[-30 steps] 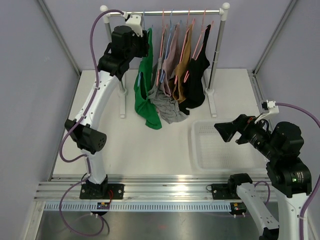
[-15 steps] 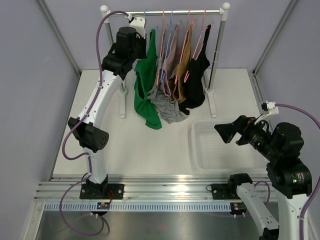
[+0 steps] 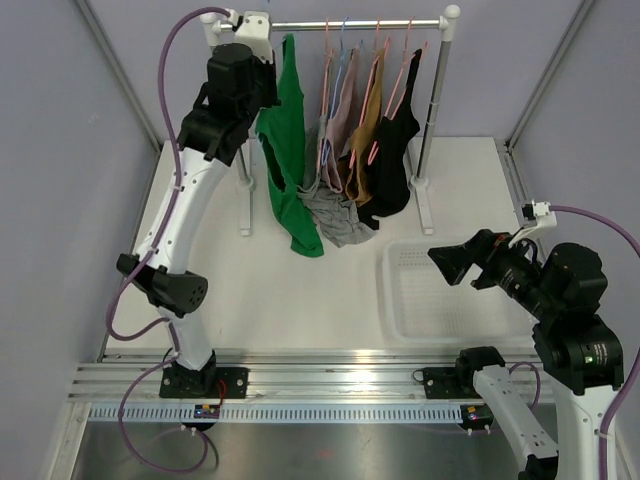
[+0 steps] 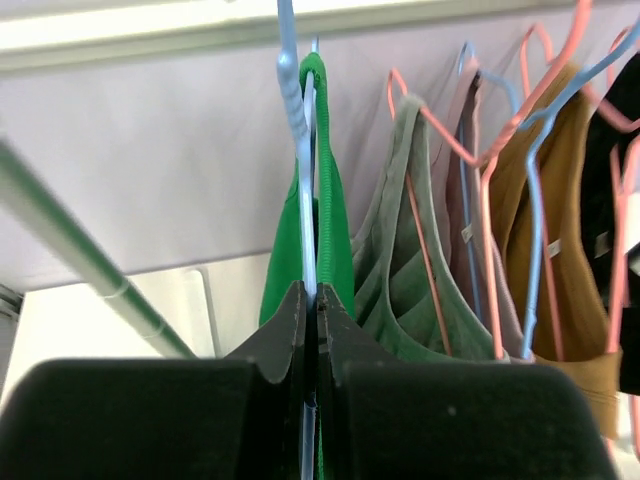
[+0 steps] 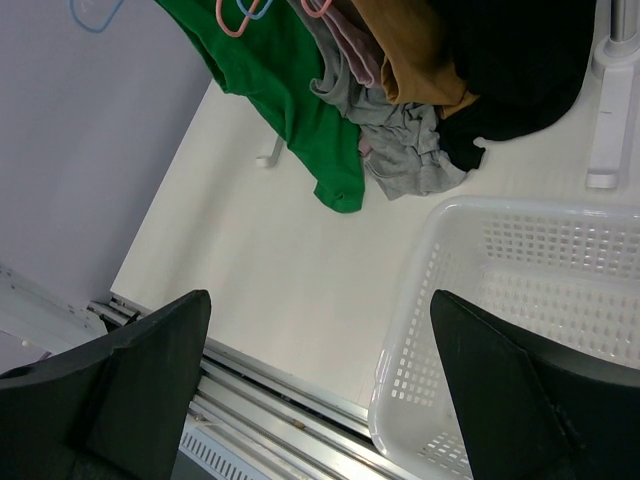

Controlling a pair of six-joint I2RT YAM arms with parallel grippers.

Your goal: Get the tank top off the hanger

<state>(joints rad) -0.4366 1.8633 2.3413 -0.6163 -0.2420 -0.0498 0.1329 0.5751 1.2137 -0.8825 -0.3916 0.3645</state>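
Note:
A green tank top [image 3: 290, 150] hangs on a light blue hanger [image 4: 293, 110] at the left end of the clothes rail [image 3: 360, 24]. My left gripper [image 3: 268, 92] is shut on the hanger's wire just below its hook, and in the left wrist view [image 4: 311, 300] the jaws pinch the blue wire beside the green strap [image 4: 335, 240]. The top's hem trails down to the table [image 5: 330, 170]. My right gripper [image 3: 445, 262] is open and empty, hovering over the far left corner of the white basket [image 3: 400, 300]. Its jaws stand wide apart in the right wrist view [image 5: 320, 297].
Several other tank tops hang on pink and blue hangers to the right: grey-green [image 4: 400, 250], grey [image 3: 335, 215], mustard [image 3: 368, 120], black [image 3: 395, 170]. The rail's posts [image 3: 432, 110] stand on the table. The basket's rim [image 5: 400, 340] lies below my right gripper.
My left arm has risen and swung left, carrying the blue hanger and green tank top up toward the rail's left end. The right arm has not moved.

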